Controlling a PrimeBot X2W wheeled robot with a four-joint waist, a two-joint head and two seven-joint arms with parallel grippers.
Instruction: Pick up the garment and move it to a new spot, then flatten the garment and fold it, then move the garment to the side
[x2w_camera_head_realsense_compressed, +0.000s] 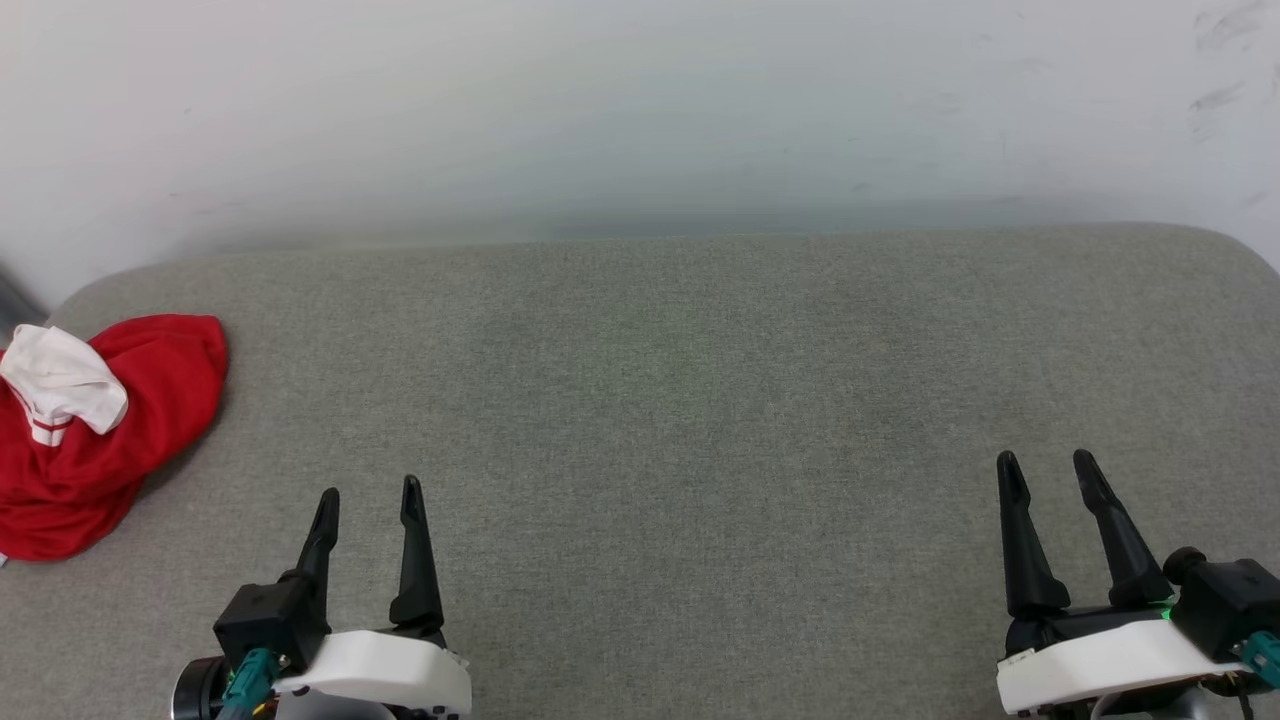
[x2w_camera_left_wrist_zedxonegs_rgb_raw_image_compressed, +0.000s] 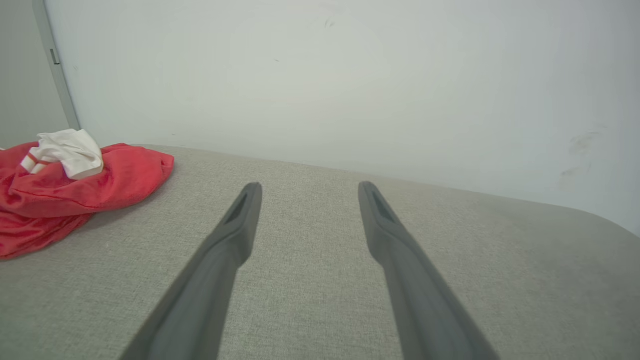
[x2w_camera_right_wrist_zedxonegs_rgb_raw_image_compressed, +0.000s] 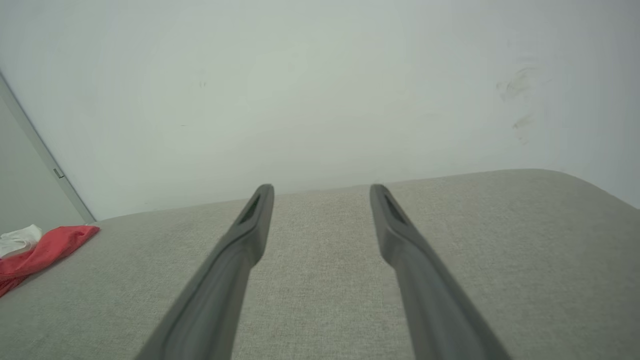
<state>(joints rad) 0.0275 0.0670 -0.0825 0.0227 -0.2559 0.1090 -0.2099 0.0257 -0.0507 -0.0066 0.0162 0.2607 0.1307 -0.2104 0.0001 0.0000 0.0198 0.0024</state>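
The garment (x2w_camera_head_realsense_compressed: 150, 400) lies crumpled in a red heap at the far left edge of the grey padded surface (x2w_camera_head_realsense_compressed: 680, 400), with a white sleeve bunched on top. The same heap, the garment (x2w_camera_left_wrist_zedxonegs_rgb_raw_image_compressed: 75, 185), shows at the left of the left wrist view, and the garment (x2w_camera_right_wrist_zedxonegs_rgb_raw_image_compressed: 45, 247) at the far left of the right wrist view. My left gripper (x2w_camera_head_realsense_compressed: 368, 492) stands open near the front edge, a little to the right of the heap and apart from it. My right gripper (x2w_camera_head_realsense_compressed: 1045, 462) is open at the front right, far from the cloth. Nothing sits between either pair of fingers.
A pale wall (x2w_camera_head_realsense_compressed: 640, 110) rises straight behind the padded surface, with a few scuff marks at its right. A grey vertical strip (x2w_camera_left_wrist_zedxonegs_rgb_raw_image_compressed: 55, 65) stands by the wall behind the heap. The surface's back corners are rounded.
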